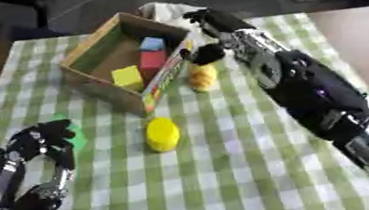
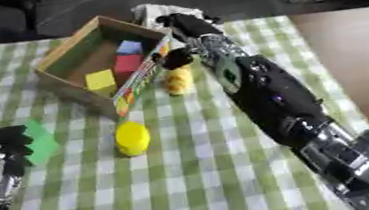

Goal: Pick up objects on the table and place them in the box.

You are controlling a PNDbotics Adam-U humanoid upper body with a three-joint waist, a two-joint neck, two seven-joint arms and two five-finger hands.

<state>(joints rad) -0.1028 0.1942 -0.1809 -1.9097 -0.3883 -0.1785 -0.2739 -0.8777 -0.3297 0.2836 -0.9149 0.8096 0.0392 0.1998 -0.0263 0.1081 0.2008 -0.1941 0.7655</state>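
- I am reaching my right hand (image 1: 208, 51) across the table to the box's near right corner, and its dark fingers are spread open above the orange-yellow object (image 1: 203, 77); they are not holding it yet.
- That object is sitting on the cloth just beside the box wall (image 1: 163, 77). If I only pinch its top, it could slip out as I lift and roll away over the checked tablecloth (image 1: 230, 162).
- My fingers are working right against the box (image 1: 92, 40) rim. Lifting too low, I am risking a knock on the wall, which could shove or tip the box.
- Inside, the yellow block (image 1: 127, 77), red block (image 1: 153, 59) and blue block (image 1: 153, 43) are crowding the right side, so a drop there could land on them and bounce out; the open floor to the left looks safer.
- The yellow cylinder (image 1: 163, 134) is standing near the front of the box, under my forearm's path, and a low swing could topple it.
- My left hand (image 1: 47, 139) is hovering near the lower left with fingers curled by the green piece (image 1: 75, 135); I cannot tell whether it is holding it, and a twitch could nudge it off the edge.
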